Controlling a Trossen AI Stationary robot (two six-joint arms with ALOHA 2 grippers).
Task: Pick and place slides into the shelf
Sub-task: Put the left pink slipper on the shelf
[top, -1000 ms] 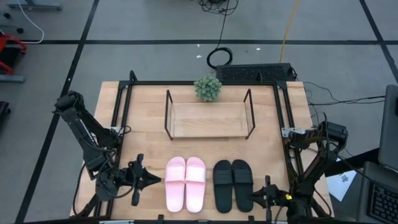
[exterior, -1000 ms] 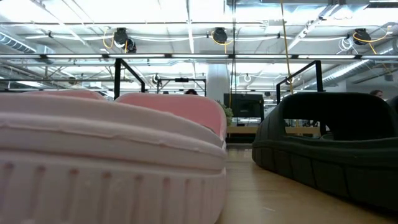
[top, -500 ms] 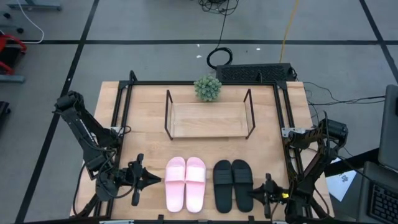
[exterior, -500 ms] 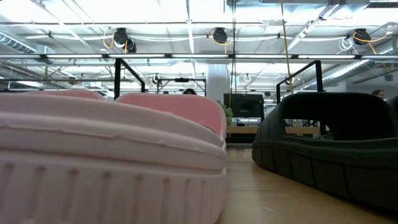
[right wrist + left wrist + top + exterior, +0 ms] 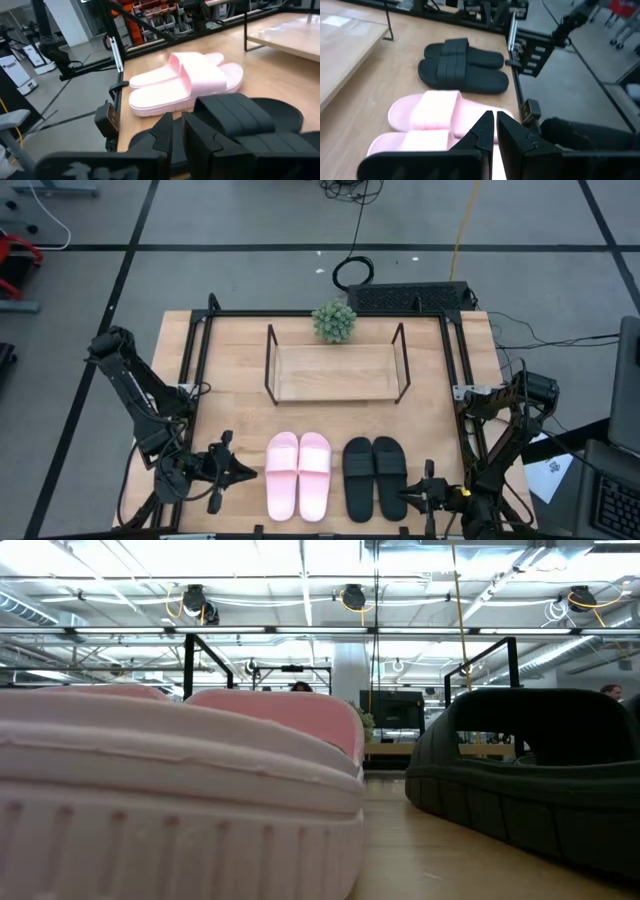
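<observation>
The pale pink pair [image 5: 298, 475] and the matte black pair [image 5: 374, 477] lie soles down, side by side, near the table's near edge. The shelf [image 5: 335, 370] stands farther back with its board bare. My left gripper [image 5: 243, 472] is shut, well above the table just left of the pink pair [image 5: 435, 115], pointing right at it. My right gripper [image 5: 403, 499] is shut, just right of the black pair [image 5: 250, 115], pointing left at its heel end. In the low view the pink slide [image 5: 180, 790] and black slide [image 5: 540, 780] fill the foreground.
A small green potted plant [image 5: 334, 321] stands behind the shelf at the table's far edge. A dark metal frame [image 5: 196, 350] runs around the tabletop. Bare wood lies between the slides and the shelf.
My left gripper has stayed beside the pink pair. The slides and the shelf have not moved.
</observation>
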